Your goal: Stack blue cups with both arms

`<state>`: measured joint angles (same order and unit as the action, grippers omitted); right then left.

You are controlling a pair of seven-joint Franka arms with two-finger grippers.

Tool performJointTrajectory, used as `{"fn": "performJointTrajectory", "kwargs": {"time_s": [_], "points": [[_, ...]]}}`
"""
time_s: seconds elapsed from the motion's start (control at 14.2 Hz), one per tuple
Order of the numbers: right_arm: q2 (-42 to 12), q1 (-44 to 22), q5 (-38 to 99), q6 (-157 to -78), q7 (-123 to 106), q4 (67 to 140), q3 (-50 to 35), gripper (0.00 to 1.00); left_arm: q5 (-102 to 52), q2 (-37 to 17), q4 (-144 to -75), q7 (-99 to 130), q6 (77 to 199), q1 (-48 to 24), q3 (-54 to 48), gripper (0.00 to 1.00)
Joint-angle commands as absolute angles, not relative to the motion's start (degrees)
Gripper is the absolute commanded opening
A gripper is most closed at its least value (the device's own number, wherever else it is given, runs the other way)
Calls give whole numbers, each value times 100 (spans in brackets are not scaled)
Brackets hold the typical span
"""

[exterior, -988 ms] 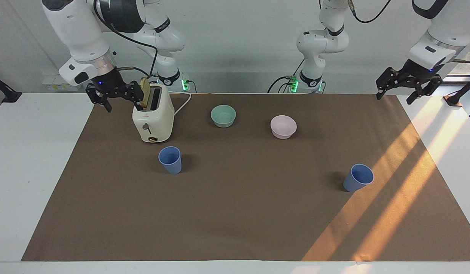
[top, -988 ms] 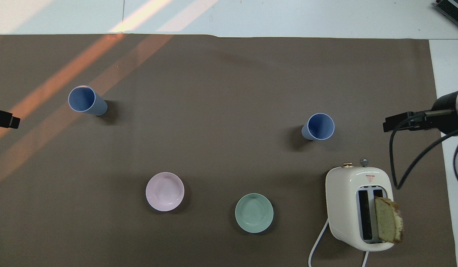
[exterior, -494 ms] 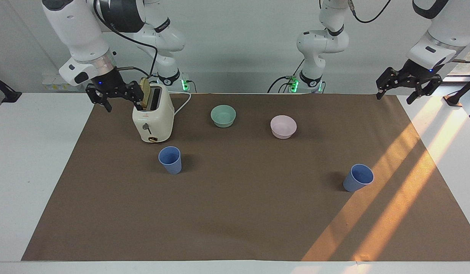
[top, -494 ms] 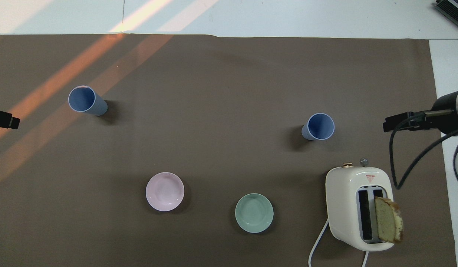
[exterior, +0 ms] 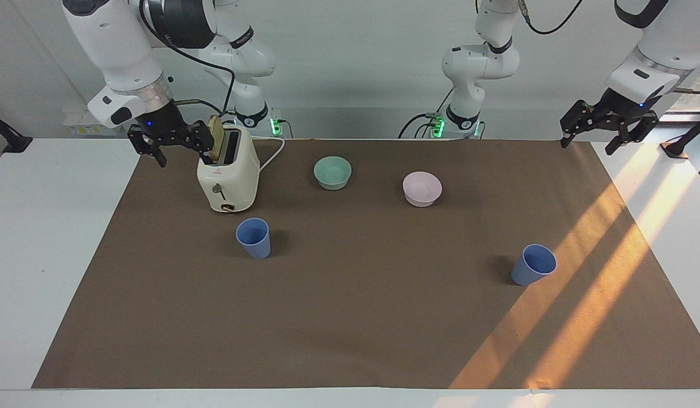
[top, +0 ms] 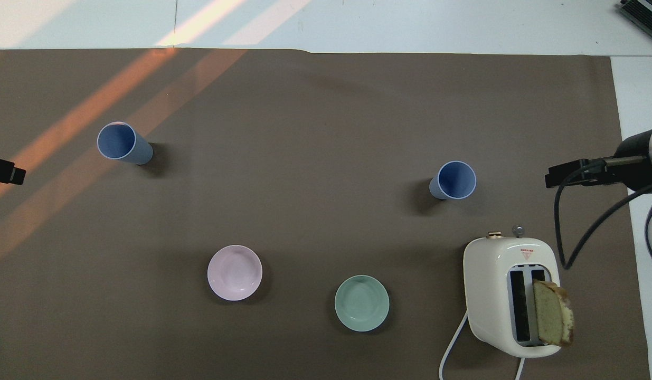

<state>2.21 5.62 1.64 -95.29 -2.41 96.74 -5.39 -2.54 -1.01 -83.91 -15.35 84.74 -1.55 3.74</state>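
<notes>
My jaws stand apart and empty on both sides: my right gripper (exterior: 167, 148) hangs beside the toaster (exterior: 228, 178) by the middle of the mat's side edge, my left gripper (exterior: 608, 134) by the middle of the opposite side edge at the left arm's end, both raised off the tabletop (exterior: 49, 238), I judge so the reach stays free. One blue cup (exterior: 254, 238) stands upright just farther from me than the toaster, the other blue cup (exterior: 533, 264) well apart toward the left arm's end, each on its own arm's side. Against half a second ago nothing has visibly shifted; both arms wait, and neither cup has moved.
</notes>
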Motion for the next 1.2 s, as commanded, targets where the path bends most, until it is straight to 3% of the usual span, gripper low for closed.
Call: {"fn": "performJointTrajectory", "kwargs": {"time_s": [0.0,1.13], "points": [[281,668,246,-9439,-413,9668,-589,100,-149,-35,-8429,-1512,8437,-53,299,100],[281,668,246,-9439,-413,9668,-589,100,-149,-26,-8429,-1503,8394,-62,299,100]]}}
